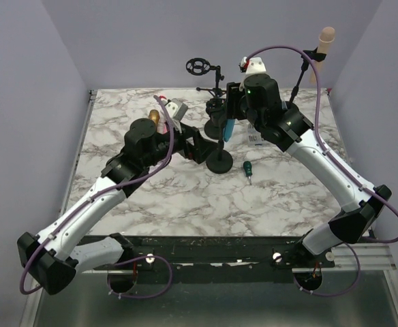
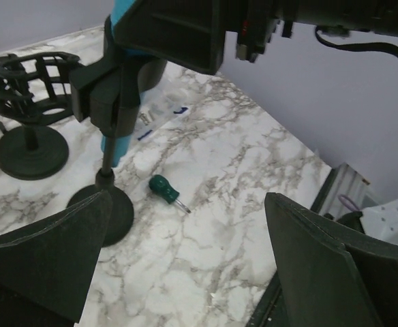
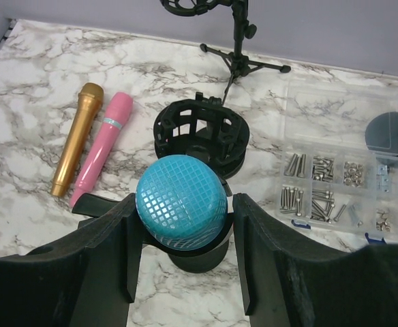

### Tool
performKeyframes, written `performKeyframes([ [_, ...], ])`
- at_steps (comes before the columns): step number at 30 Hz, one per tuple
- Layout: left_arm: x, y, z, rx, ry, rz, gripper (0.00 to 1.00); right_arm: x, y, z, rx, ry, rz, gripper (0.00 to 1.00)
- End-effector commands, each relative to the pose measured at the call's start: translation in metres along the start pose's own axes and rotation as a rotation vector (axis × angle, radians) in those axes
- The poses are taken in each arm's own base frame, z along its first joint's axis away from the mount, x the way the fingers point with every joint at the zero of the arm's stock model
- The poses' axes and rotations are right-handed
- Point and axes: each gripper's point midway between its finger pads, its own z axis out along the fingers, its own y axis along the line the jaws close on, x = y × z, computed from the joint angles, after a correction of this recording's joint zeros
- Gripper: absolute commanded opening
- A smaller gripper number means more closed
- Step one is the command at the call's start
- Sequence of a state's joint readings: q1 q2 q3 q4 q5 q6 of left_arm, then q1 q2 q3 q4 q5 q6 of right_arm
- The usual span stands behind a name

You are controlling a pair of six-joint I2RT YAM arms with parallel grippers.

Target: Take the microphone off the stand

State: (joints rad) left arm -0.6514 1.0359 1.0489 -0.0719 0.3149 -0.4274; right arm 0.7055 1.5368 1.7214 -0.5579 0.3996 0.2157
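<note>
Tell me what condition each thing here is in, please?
blue microphone: upright on its stand, clasped by the right hand.
right hand: shut on the blue microphone.
left hand: wide open, holding nothing.
gold microphone: lying flat on the table.
pink microphone: lying flat beside the gold one.
screw box: lid open.
screwdriver: lying loose on the table.

Even, bright overhead light, soft shadows, slight blur in wrist-view foregrounds.
</note>
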Motion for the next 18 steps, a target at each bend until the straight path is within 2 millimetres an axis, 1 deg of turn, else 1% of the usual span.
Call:
performKeyframes([
  [1, -0.025, 0.019, 0.026, -0.06, -0.057, 0.191, 0.97, -0.018, 0.003, -0.008, -0.024, -0.064, 0.039, 0.01],
  [4, -0.023, 0.026, 0.041, -0.062, -0.034, 0.252, 0.96, -0.019, 0.004, -0.01, -0.029, -0.064, 0.043, 0.01],
  [5, -0.028, 0.025, 0.046, -0.048, -0.06, 0.282, 0.95, -0.02, 0.005, -0.011, -0.033, -0.066, 0.046, 0.01],
  [8, -0.031, 0.025, 0.056, -0.02, -0.092, 0.348, 0.95, -0.021, 0.007, -0.011, -0.045, -0.067, 0.051, 0.01],
  [11, -0.031, 0.029, 0.07, -0.009, -0.067, 0.381, 0.95, -0.021, 0.011, -0.009, -0.058, -0.061, 0.055, 0.01],
  [12, -0.032, 0.027, 0.074, 0.007, -0.057, 0.386, 0.95, -0.021, 0.011, -0.009, -0.061, -0.06, 0.057, 0.01],
  [15, -0.03, 0.03, 0.088, 0.018, -0.025, 0.394, 0.91, -0.022, 0.013, -0.009, -0.069, -0.058, 0.061, 0.01],
  [18, -0.025, 0.035, 0.099, 0.016, 0.016, 0.396, 0.83, -0.023, 0.015, -0.01, -0.077, -0.059, 0.066, 0.01],
])
